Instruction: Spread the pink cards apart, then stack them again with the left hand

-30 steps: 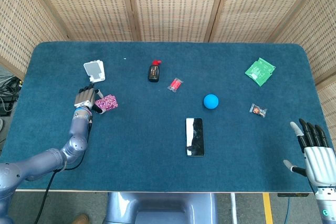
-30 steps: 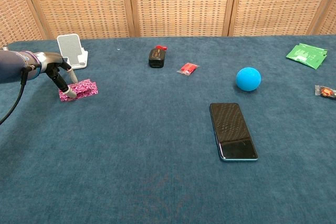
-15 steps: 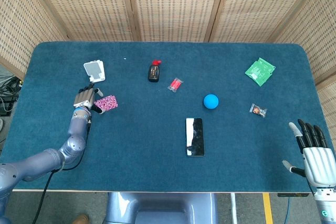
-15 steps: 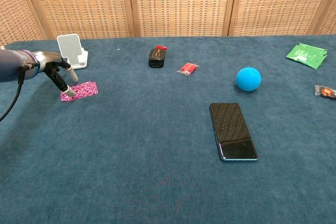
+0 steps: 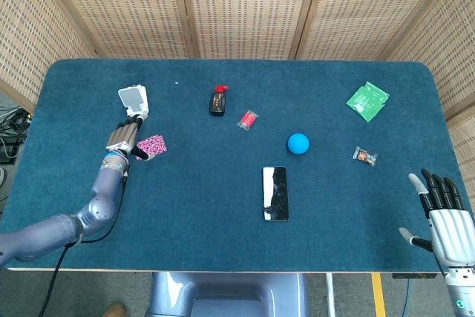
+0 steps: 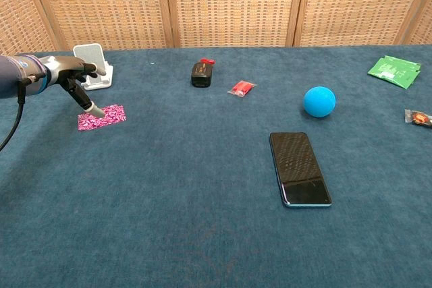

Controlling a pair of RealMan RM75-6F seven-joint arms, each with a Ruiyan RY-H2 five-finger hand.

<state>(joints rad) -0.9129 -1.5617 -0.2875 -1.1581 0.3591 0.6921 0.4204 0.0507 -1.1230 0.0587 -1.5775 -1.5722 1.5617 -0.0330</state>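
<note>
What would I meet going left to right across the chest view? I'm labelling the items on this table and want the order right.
Left hand → pink cards → black bottle → red wrapper → phone → blue ball → green packet → small candy.

Probably a lab: wicker screens point(image 5: 245, 5), blue table point(image 5: 223, 243).

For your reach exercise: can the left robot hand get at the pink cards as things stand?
Probably yes. The left robot hand has a finger reaching down to the pink cards, and nothing lies between them.
</note>
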